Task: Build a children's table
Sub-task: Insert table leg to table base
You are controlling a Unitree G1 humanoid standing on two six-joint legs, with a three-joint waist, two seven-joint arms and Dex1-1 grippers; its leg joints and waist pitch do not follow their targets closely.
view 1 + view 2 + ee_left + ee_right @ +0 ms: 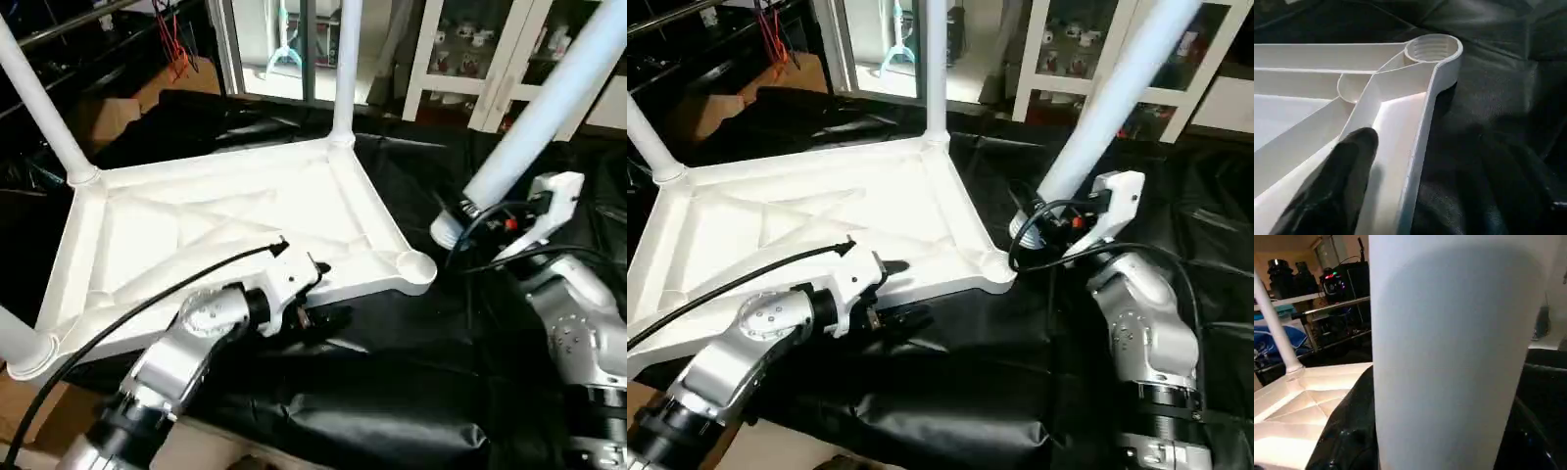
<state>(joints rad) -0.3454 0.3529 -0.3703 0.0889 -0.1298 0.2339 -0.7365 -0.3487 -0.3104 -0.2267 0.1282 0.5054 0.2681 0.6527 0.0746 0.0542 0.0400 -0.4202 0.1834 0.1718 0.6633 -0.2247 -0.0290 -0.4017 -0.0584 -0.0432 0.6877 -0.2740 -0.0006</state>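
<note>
Head views: the tabletop (225, 220) lies underside up on black sheeting (392, 392), three legs (343, 69) standing in its corner sockets. The left gripper (896, 315) sits at the tabletop's near rim; the right gripper (1043, 230) pinches a fourth leg (549, 113) tilted beside the empty socket (416, 264).

Left wrist view: one black finger (1337, 181) rests inside the rim, jaws spread.

Right wrist view: the held leg (1449, 352) stands between black fingers (1347, 431).
</note>
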